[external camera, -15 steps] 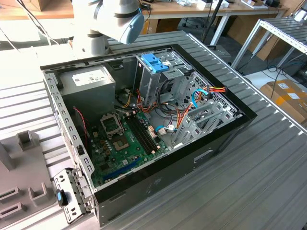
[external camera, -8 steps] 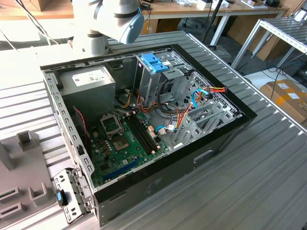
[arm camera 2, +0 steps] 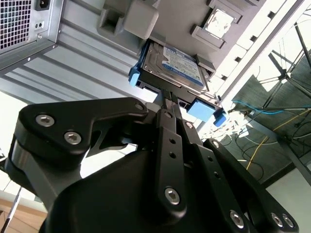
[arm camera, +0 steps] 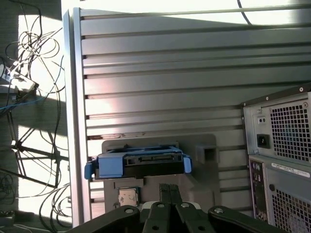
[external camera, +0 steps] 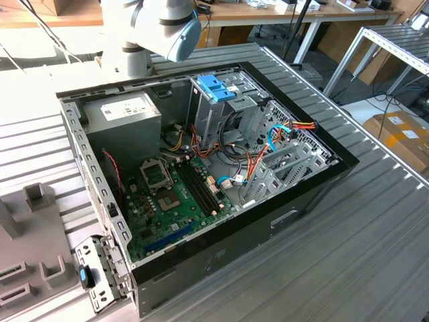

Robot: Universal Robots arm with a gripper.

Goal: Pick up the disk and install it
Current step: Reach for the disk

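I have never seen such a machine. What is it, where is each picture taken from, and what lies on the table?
The machine is one robot arm; its grasping part is the end effector. The exterior view comes from a camera standing off the arm. It shows an open computer case lying on a ribbed metal table. Both wrist views come from cameras riding on the arm, looking along the end effector. In them the disk, a grey drive with light-blue rails, sits in a grey holder on the table near the case. The end effector is close to the disk's edge; whether it grips it I cannot tell.
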